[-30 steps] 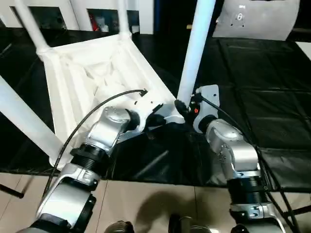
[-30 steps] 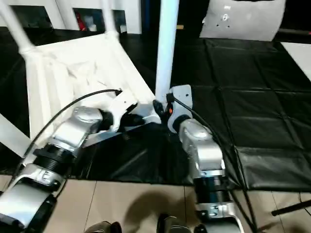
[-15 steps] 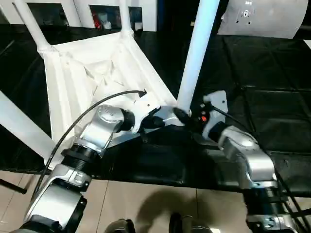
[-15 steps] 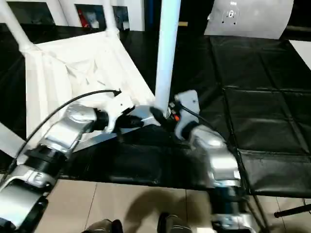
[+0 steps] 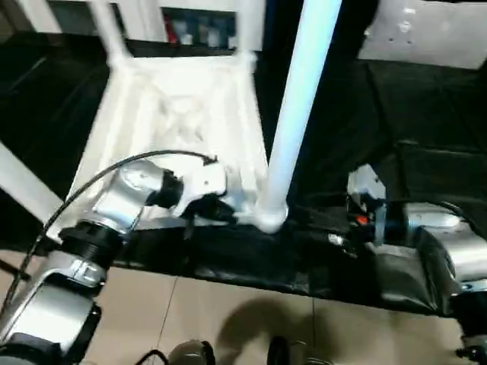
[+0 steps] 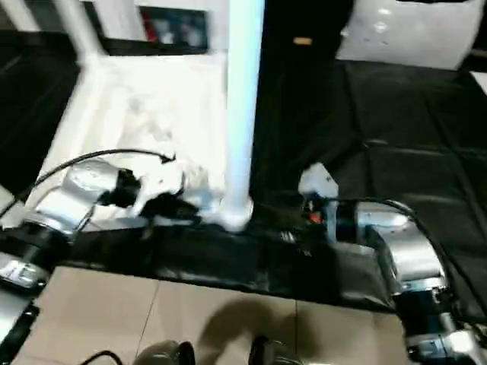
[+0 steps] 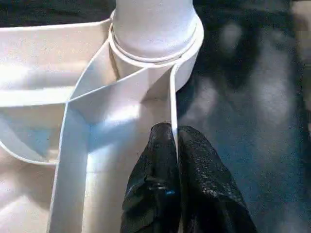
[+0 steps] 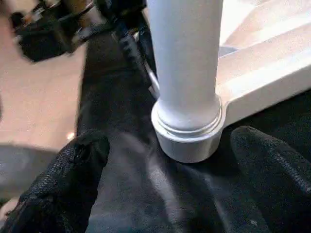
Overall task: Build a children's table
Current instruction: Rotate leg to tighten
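The children's table lies upside down on the black mat, its ribbed white top [image 5: 183, 129] facing up. A long white leg [image 5: 293, 114] stands upright in the near right corner socket [image 5: 266, 217]. More legs rise at the back [image 5: 106, 30] and at the left [image 5: 23, 182]. My left gripper [image 7: 171, 132] is shut on the top's thin rim wall, just beside that socket [image 7: 153, 46]. To the right of the leg, my right gripper [image 8: 175, 145] is open, its fingers [image 8: 80, 162] wide on either side of the socket [image 8: 187, 133] and touching nothing.
The black mat [image 5: 426, 152] spreads to the right and back. Tan floor tiles [image 5: 228, 319] begin at the mat's near edge. A white panel [image 5: 426, 30] leans at the back right, and a cabinet with glass doors [image 5: 198, 30] stands behind the table.
My right gripper has opened and drawn back rightward from the base of the leg. The left gripper keeps its hold on the rim. The camera has shifted.
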`<state>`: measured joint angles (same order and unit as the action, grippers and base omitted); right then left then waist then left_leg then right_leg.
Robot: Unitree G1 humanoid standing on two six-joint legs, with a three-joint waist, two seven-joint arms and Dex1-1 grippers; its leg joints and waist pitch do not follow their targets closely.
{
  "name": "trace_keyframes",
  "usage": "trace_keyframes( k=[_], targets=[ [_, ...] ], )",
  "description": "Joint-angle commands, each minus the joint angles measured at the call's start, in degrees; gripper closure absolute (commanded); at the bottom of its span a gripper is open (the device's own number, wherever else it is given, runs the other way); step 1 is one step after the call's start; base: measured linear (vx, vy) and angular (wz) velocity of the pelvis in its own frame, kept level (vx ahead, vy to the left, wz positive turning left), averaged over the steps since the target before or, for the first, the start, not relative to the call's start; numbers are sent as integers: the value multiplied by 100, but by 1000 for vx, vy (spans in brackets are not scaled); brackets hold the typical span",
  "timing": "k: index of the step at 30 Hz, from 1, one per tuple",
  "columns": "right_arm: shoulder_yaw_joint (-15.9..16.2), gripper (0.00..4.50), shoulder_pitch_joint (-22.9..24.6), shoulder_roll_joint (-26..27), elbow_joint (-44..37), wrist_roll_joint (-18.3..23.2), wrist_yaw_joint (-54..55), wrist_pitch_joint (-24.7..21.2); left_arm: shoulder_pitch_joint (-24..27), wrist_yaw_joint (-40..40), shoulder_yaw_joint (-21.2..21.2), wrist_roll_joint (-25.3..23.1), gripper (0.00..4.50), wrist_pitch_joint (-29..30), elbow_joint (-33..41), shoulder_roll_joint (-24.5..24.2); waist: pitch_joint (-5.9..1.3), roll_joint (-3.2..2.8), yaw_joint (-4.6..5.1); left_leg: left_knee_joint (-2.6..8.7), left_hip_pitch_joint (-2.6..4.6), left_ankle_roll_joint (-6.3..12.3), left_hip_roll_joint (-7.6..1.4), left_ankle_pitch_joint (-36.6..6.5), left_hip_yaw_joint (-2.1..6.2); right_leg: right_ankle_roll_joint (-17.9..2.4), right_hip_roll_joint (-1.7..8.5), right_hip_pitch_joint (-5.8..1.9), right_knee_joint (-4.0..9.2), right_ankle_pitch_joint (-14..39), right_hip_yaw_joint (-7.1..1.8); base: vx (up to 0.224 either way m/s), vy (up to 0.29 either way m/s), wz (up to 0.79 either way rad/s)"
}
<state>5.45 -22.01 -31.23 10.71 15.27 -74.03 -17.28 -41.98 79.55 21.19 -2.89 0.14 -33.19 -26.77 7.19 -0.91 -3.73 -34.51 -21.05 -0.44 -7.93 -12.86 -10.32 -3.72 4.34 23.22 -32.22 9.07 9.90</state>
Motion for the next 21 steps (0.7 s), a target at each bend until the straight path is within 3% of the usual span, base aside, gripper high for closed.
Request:
trace_keyframes(
  k=[1, 8, 10, 11, 14, 16, 17, 18, 20, 21],
  targets=[
    [34, 12, -110, -116, 26, 78, -208, 84, 67, 468, 443, -81, 450, -241, -135, 62, -486, 80, -17, 346, 55, 1039, -707, 159, 289, -863, 735, -389, 247, 857, -567, 0, 0, 0],
    [36, 12, 145, -268, -441, 276, -367, -230, -263, 153, 428, -234, 450, -1133, -754, 396, -555, 83, -163, 315, 69, 1073, -713, 259, 285, -835, 746, -397, 244, 755, -566, 0, 0, 0],
    [5, 12, 302, -354, -612, 316, -336, -352, -456, -168, 445, -430, 450, -1425, -1064, 445, -573, 71, -216, 308, 78, 1010, -709, 179, 280, -737, 752, -406, 268, 911, -564, 0, 0, 0],
    [-32, 12, 466, -453, -747, 352, -321, -411, -627, -453, 449, -627, 450, -1746, -1374, 451, -563, 63, -259, 319, 75, 895, -697, -5, 283, -632, 752, -409, 328, 1290, -546, 0, 0, 0],
    [-117, 12, 625, -534, -895, 419, -274, -550, -740, -617, 410, -712, 450, -1907, -1597, 446, -550, 68, -286, 345, 87, 666, -697, -305, 290, -431, 758, -425, 426, 1831, -526, 0, 0, 0],
    [-220, 12, 770, -594, -1084, 535, -191, -789, -830, -712, 299, -659, 450, -2034, -1795, 467, -542, 79, -270, 360, 106, 503, -678, -531, 295, -238, 752, -431, 501, 2274, -508, 0, 0, 0],
    [-310, 12, 853, -590, -1202, 630, -77, -938, -872, -596, 174, -488, 450, -2037, -1889, 507, -573, 139, -257, 360, 122, 392, -635, -644, 274, -52, 753, -455, 566, 2612, -487, 0, 0, 0],
    [-390, 6, 903, -546, -1271, 692, 31, -995, -867, -400, 50, -283, 423, -1954, -1853, 535, -554, 108, -263, 361, 119, 352, -621, -632, 272, 26, 762, -436, 598, 2755, -476, 0, 0, 0],
    [-458, 2, 981, -484, -1400, 761, 179, -1065, -831, -192, -136, 15, 406, -1797, -1730, 570, -571, 136, -247, 359, 99, 319, -610, -594, 276, 116, 765, -456, 605, 2815, -464, 0, 0, 0],
    [-449, 0, 1046, -465, -1521, 838, 193, -1127, -772, 8, -194, 181, 395, -1637, -1589, 556, -617, 155, -260, 356, 87, 323, -624, -463, 285, 139, 776, -465, 562, 2675, -464, 0, 0, 0]
  ],
)
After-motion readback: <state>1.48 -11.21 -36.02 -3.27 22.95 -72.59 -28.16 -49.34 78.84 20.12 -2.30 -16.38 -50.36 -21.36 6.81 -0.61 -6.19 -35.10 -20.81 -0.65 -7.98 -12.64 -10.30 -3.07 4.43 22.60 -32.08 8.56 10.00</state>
